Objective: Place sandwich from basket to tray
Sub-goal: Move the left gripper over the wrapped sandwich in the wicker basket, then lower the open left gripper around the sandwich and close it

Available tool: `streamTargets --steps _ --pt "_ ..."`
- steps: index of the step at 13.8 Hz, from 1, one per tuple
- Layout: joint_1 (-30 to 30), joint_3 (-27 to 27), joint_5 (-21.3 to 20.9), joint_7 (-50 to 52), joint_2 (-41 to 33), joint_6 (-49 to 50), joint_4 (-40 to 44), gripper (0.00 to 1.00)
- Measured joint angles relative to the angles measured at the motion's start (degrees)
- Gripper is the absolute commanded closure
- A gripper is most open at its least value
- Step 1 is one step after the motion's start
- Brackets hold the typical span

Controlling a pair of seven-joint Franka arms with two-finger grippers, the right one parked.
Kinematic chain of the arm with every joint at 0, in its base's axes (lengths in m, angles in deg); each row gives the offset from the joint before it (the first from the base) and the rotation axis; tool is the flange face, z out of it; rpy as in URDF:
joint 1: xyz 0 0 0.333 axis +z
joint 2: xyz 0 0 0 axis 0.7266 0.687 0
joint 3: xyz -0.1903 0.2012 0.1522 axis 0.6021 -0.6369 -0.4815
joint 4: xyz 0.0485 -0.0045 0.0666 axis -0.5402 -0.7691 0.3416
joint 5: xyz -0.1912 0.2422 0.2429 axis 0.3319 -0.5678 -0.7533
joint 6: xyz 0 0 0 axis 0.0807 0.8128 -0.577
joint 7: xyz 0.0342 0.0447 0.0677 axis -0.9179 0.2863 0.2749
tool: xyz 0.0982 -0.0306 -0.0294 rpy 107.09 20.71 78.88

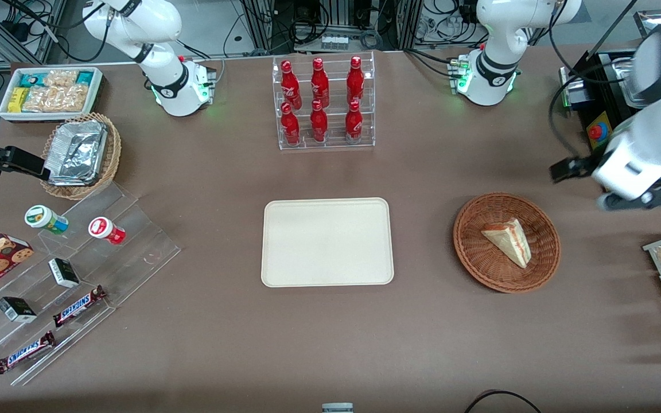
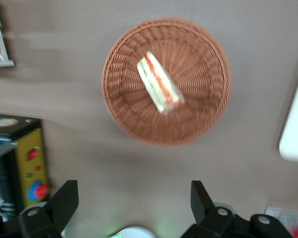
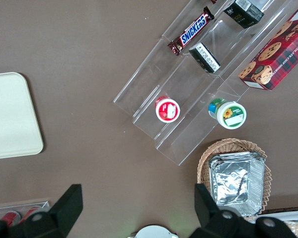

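sandwich [image 1: 509,241] lies in the basket [image 1: 474,261], untouched | tray [image 1: 327,241] beside basket, toward parked arm's end, bare | gripper [image 2: 134,203] hangs above the table, farther from front camera than basket, fingers [image 2: 64,201] spread wide, holding nothing

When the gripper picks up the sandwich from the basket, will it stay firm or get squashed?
The sandwich is layered bread, so it probably squashes easily. Lying on its side in the basket, its layers might slide apart. The gripper hangs open above.
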Motion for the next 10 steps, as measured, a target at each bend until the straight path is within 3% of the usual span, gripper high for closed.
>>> streamTargets --steps 3,6,10 --pt "-5.3 -3.9 -0.2 13.8 0.3 -14.1 -11.2 0.0" --pt "-6.1 -4.9 -0.2 24.2 0.1 -24.7 -19.3 0.0" --pt "-6.2 -7.2 -0.2 29.7 0.2 -36.9 -26.9 0.0"
